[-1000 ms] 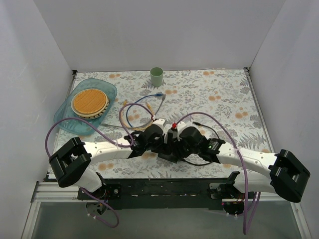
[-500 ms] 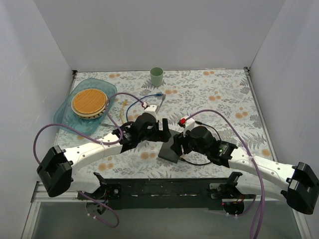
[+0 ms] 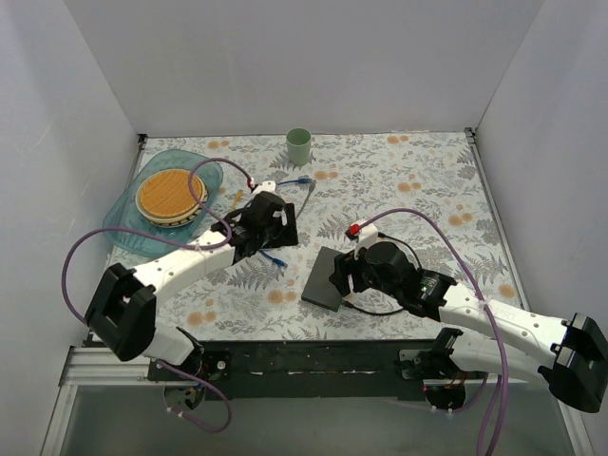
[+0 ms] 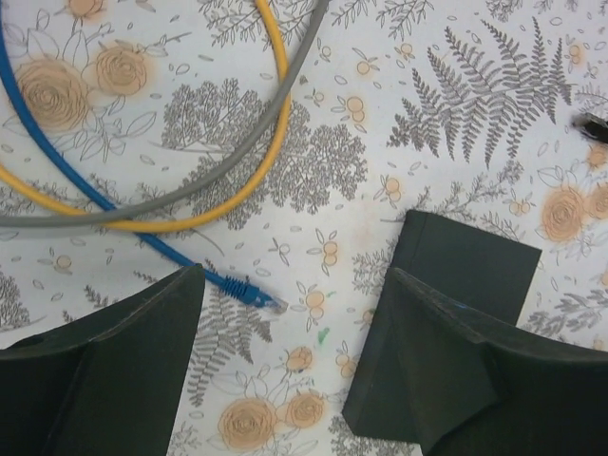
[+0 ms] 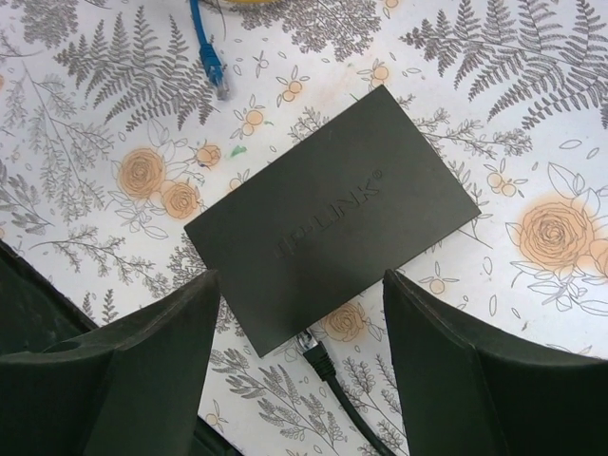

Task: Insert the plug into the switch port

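The switch [image 3: 321,280], a flat dark grey box, lies on the flowered tablecloth. In the right wrist view the switch [image 5: 332,214] sits just beyond my open right gripper [image 5: 302,280], untouched. A black-cabled plug [image 5: 318,353] has its clear tip against the switch's long edge, by a corner. A loose blue plug [image 4: 252,293] lies on the cloth between the fingers of my open left gripper [image 4: 294,285], with the switch [image 4: 470,266] to its right. From above, my left gripper [image 3: 275,233] hangs over the blue plug [image 3: 276,261], and my right gripper [image 3: 344,278] is at the switch's right edge.
A green cup [image 3: 298,145] stands at the back. A teal tray [image 3: 128,223] with a wicker plate [image 3: 171,195] is at the far left. Yellow and grey cables [image 4: 271,142] loop with the blue one behind the left gripper. White walls enclose three sides.
Both grippers were bunched together over the switch; they have since drawn apart. The left moved back and left, the right opened wider and rose, leaving the switch flat on the cloth.
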